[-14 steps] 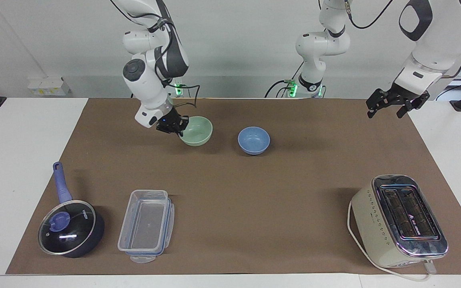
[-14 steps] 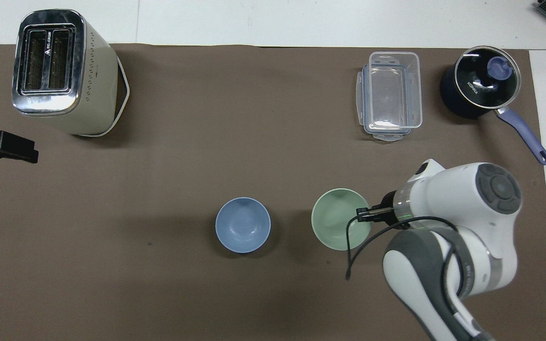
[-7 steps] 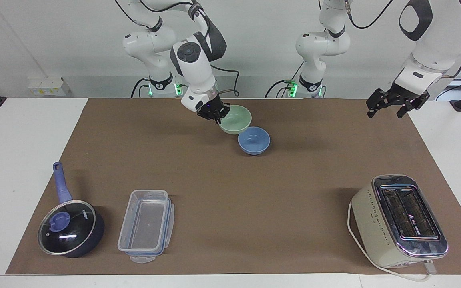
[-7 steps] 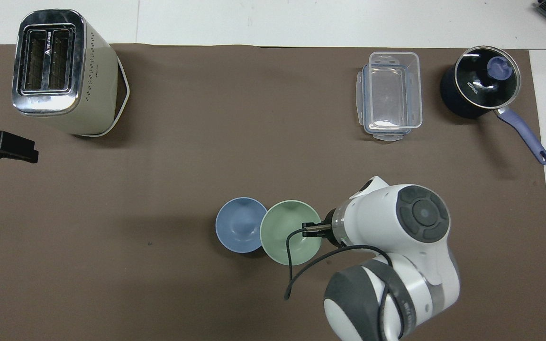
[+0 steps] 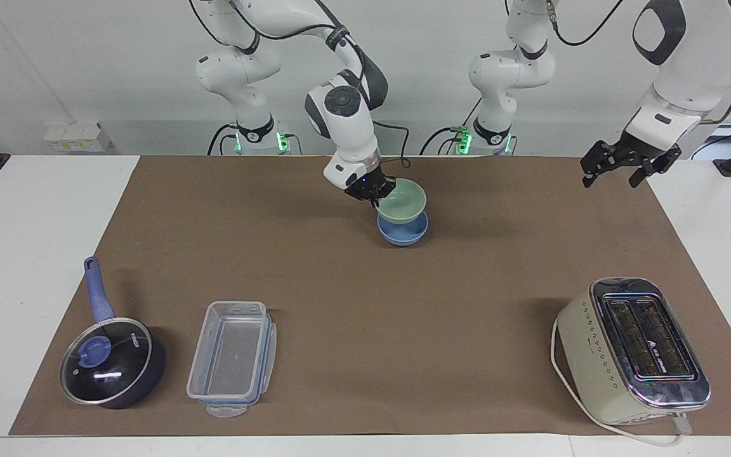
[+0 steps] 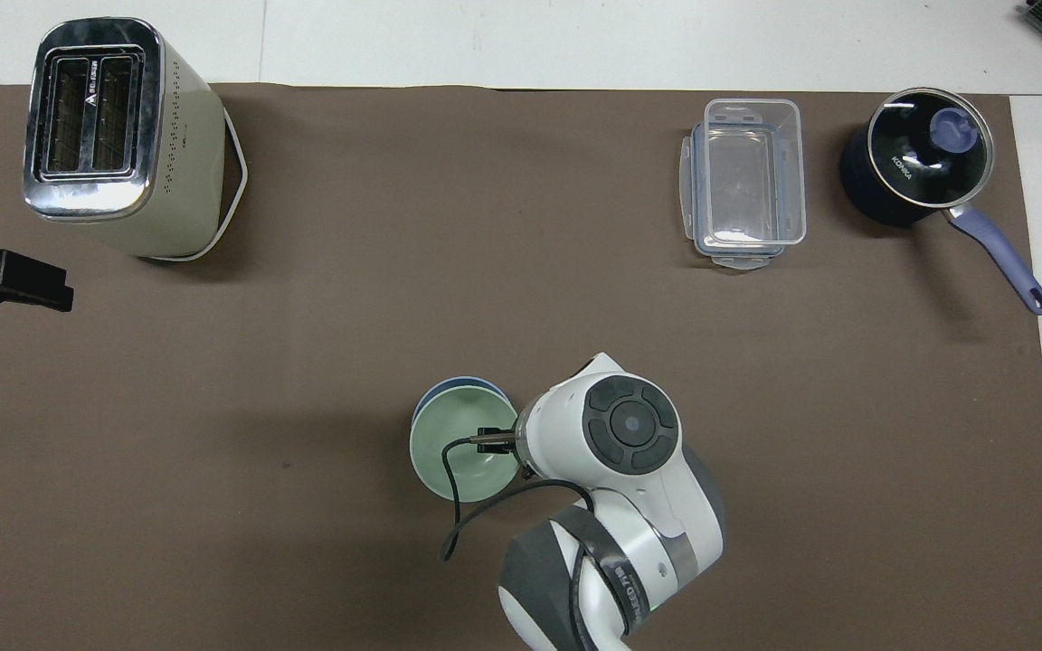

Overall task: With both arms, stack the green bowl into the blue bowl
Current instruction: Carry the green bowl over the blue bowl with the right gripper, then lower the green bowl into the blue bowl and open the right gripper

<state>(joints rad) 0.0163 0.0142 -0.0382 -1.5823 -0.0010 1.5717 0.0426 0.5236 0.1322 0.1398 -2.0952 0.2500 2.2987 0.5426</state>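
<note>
The right claw (image 5: 375,192) has carried the green bowl (image 5: 403,201) across from its own end of the bench and now hangs it over the blue bowl (image 5: 403,233), clenched on the rim. It looks not yet seated, so lowering and letting go remain. The left claw (image 5: 619,166) waits with fingers spread and empty, over the left arm's end of the bench.

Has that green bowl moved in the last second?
Yes. The right gripper, shut on the green bowl, carried it toward the left arm's end; it now hangs over the blue bowl, which stayed put.
</note>
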